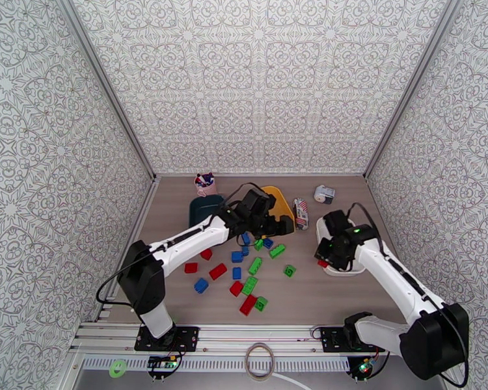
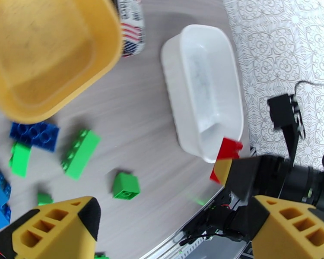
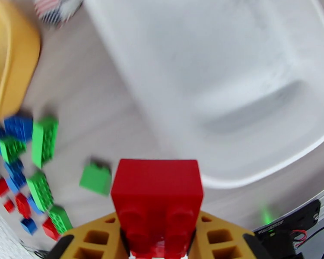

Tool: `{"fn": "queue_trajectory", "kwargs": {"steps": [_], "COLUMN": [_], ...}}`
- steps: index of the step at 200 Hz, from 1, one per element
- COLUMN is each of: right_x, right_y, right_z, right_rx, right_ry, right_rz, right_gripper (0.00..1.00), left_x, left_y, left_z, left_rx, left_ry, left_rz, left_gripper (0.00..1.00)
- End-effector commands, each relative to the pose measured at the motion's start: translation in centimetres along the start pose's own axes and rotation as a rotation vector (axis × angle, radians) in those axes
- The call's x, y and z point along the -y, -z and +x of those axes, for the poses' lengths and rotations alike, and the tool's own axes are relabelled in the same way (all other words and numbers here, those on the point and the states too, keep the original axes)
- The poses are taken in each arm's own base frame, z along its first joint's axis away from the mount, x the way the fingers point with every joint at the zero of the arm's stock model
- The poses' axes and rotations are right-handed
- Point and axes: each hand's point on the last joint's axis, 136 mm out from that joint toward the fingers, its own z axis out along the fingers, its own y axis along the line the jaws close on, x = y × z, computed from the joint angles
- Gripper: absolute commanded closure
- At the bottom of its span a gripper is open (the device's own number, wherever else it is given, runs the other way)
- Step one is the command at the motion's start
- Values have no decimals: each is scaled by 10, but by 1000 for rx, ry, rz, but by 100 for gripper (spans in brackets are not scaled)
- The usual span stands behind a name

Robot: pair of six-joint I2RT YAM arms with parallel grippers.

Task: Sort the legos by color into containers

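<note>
Reaches with left arm from near-left base: elbow bent low beside the left wall, forearm stretched forward and right across table [image 1: 364,203]. Hangs left gripper [image 1: 276,225] above far edge of loose legos [image 1: 237,256], at near side of yellow bin [image 1: 282,197]. Shows its fingers [image 2: 62,225] spread wide apart in left wrist view, nothing between them. Looks down there on green and blue bricks, a corner of yellow bin [image 2: 103,61] and white bin [image 2: 173,65] beyond.

Angles right arm from near-right base forward and left, wrist tipped down. Sets right gripper [image 1: 323,253] at near-left corner of white bin [image 1: 351,271]. Clamps its jaws together on red brick [image 1: 322,263]. In right wrist view, has right gripper [image 3: 157,244] pinching red brick [image 3: 157,191] from both sides, studs facing camera, just short of white bin's [image 3: 270,169] near rim. Cannot tell whether brick touches rim.

Sees other legos lying on table between the arms: red, green and blue mixed in a loose cluster. Sees teal bin [image 1: 202,209] just left of yellow bin, partly behind left forearm.
</note>
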Motion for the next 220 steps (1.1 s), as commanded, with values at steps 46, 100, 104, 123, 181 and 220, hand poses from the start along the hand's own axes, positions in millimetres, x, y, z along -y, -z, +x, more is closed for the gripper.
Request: {"fn": "queue_trajectory", "kwargs": {"steps": [46,100,104,123,181,220], "right_x": [7,14,14,11,-2,-18], "right_y": [-15,-19,-17,-11,15,25], "right_z": [-65,-82,-82,-84,-77,-52], "right_rx": [-38,-50,-48,-29,10,3], "right_ry": [-43,-27,-25,-14,16,76], "right_rz": [-4,13,12,-1,-95,-143], "right_gripper": [62,47,46,41,45,45], "left_x": [14,13,13,8,-20,-53], "left_y": [-41,-41,-40,-34,-4,27], "left_z": [19,16,16,10,-6,-12], "left_rx": [-72,-36,-37,-2,101,164], "left_ry": [-16,-3,-5,-10,41,111], "left_rz": [-57,-111,-113,-161,-266,-336], "left_gripper": [6,6,6,6,6,5]}}
